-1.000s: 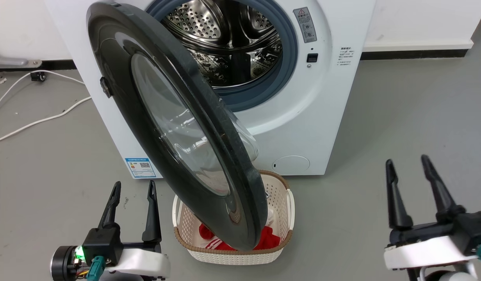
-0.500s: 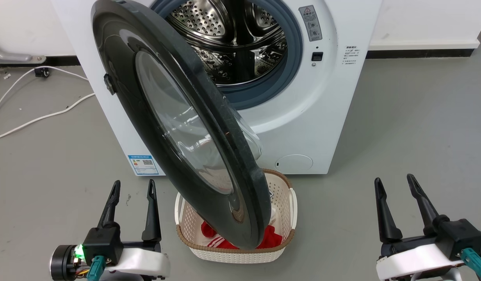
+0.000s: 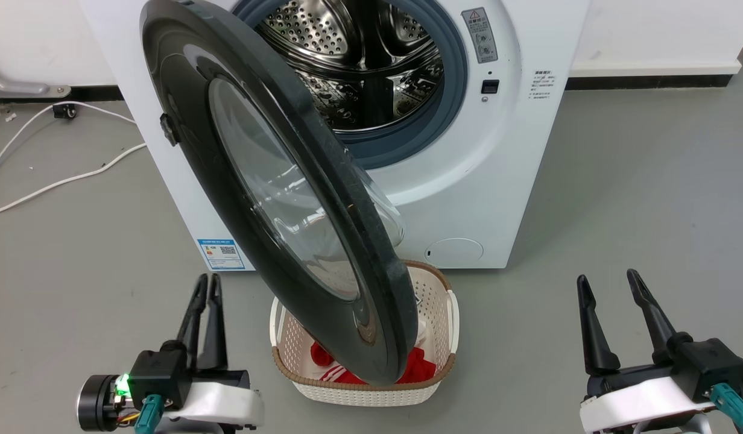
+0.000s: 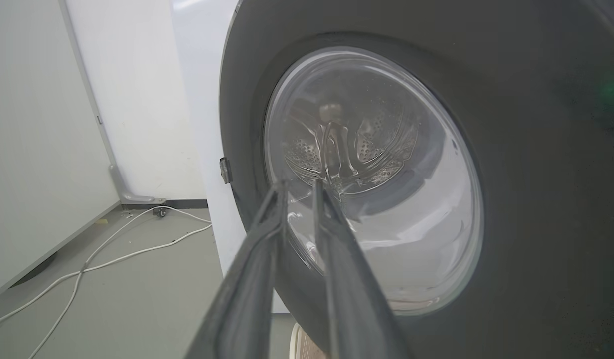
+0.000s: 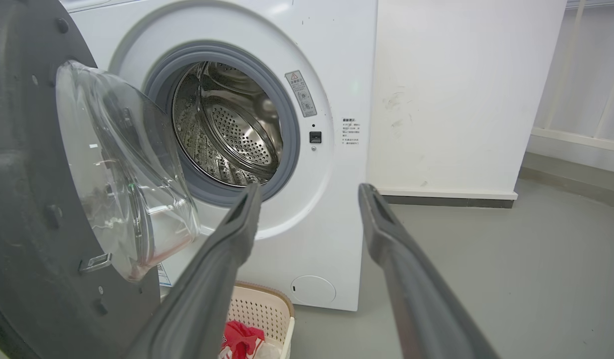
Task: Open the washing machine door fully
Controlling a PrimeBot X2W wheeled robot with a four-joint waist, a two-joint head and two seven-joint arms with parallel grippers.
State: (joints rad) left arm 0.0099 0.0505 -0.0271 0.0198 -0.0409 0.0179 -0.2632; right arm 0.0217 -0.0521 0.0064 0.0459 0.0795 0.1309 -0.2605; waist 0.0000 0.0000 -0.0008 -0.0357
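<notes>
Black washing machine door [image 3: 275, 193] hangs ajar ahead of the left gripper [image 3: 208, 279].

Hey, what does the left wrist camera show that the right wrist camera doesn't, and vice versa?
Left wrist: the washing machine door's glossy outer face, white cables on the floor, the left gripper closing. Right wrist: the door's inner side, the steel drum seen directly, a basket with red clothing, the right gripper open. Shared: door, white machine, grey floor.
</notes>
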